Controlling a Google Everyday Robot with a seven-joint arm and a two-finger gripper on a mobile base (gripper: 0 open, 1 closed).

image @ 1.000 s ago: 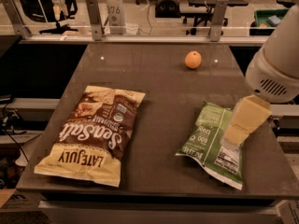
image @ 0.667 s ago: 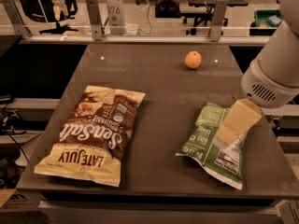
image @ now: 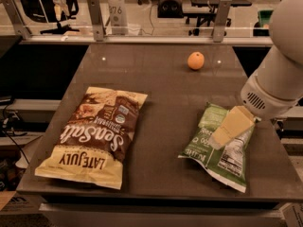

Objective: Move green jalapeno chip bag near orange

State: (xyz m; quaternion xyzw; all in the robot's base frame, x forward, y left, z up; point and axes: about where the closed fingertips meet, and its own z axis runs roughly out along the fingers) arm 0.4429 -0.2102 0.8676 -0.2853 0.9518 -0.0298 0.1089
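The cream-coloured claw (image: 220, 137) hangs over the small crinkly green jalapeno chip bag (image: 222, 162), which lies flat at the right front of the dark brown table (image: 175, 108). Whether the claw is spread or pressed together, I cannot tell. The small round orange (image: 195, 60) rests well apart, near the back edge

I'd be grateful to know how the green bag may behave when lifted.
The green bag, beneath the gripper, looks crinkly: probably light and floppy. Its glossy film may slip. It lies flat, so rolling seems unlikely.
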